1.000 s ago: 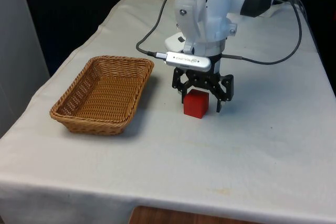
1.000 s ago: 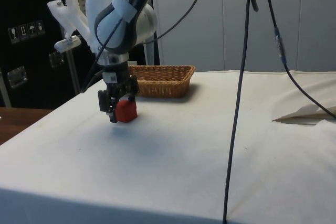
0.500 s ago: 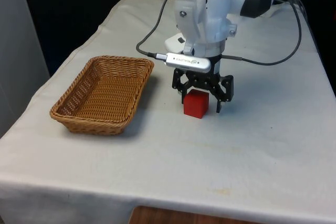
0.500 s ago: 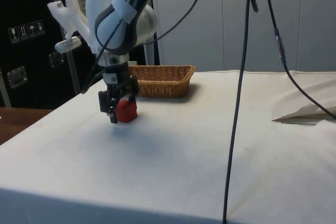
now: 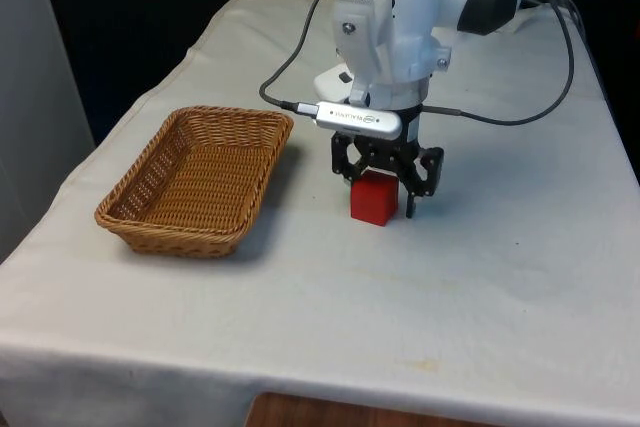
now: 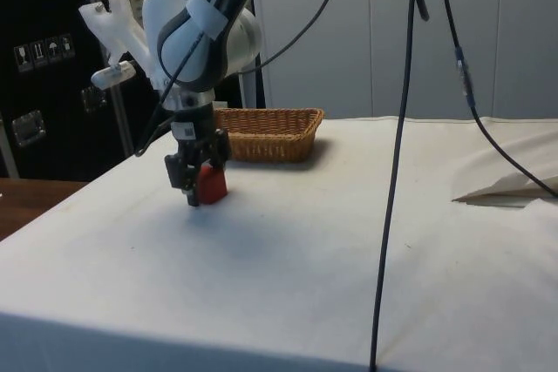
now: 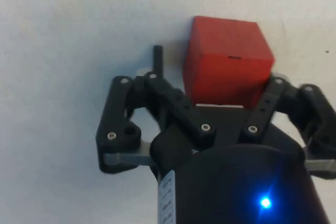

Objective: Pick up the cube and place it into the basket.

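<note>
White cloth covers our table (image 5: 520,277); our gripper (image 5: 385,187) has narrowed since earlier, now closing around the red cube (image 5: 374,197) beside the basket (image 5: 130,209).

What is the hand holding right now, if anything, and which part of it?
Nothing is firmly held yet as far as can be told. The hand straddles the red cube, which sits on the tablecloth, fingers beside its two opposite side faces.
</note>
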Action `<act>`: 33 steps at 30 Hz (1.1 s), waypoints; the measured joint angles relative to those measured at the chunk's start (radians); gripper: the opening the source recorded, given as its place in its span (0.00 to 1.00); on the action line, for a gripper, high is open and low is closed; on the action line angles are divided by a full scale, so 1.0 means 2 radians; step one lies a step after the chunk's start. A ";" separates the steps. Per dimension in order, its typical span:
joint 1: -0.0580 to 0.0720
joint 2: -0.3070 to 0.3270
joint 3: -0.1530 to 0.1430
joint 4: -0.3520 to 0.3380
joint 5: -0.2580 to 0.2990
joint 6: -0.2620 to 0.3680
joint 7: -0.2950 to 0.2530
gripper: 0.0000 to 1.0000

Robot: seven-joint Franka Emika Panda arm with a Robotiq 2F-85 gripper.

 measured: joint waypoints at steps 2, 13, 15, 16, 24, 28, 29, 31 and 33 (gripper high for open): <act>0.000 0.000 0.000 0.000 0.000 0.000 0.000 0.25; 0.000 0.000 0.000 0.000 0.000 0.000 0.000 0.00; 0.000 0.000 0.000 0.000 0.000 0.000 0.000 0.00; 0.000 0.000 0.000 0.000 0.000 0.000 0.000 0.00; 0.000 -0.021 -0.002 0.000 -0.005 -0.017 0.000 0.00; 0.001 -0.036 -0.003 -0.003 -0.010 -0.028 0.001 0.00; 0.001 -0.038 -0.003 -0.004 -0.011 -0.030 0.001 0.00; 0.001 -0.043 -0.003 -0.004 -0.015 -0.034 0.002 0.00; 0.001 -0.051 -0.004 -0.004 -0.017 -0.041 0.002 0.00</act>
